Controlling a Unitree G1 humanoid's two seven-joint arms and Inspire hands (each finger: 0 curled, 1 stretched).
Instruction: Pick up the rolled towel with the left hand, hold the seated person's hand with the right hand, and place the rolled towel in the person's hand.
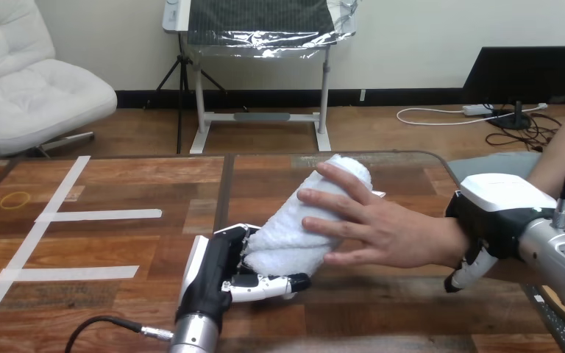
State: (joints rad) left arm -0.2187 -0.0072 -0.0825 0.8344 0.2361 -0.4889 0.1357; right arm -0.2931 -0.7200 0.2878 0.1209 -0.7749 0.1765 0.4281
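The white rolled towel point(305, 224) is held slanted above the middle of the table. My left hand point(210, 279) is at its near end, fingers curled against the towel and thumb stretched beneath it. The person's hand point(382, 232) reaches in from the right and rests palm down on the towel with fingers spread over it. My right hand point(496, 209) sits at the person's wrist, its white back on top and its fingers point(469, 271) curling down round the wrist.
White tape strips point(99, 215) mark the left part of the wooden table point(118, 309). A yellow rubber band point(16, 198) lies at the far left. The table's far edge runs just behind the towel.
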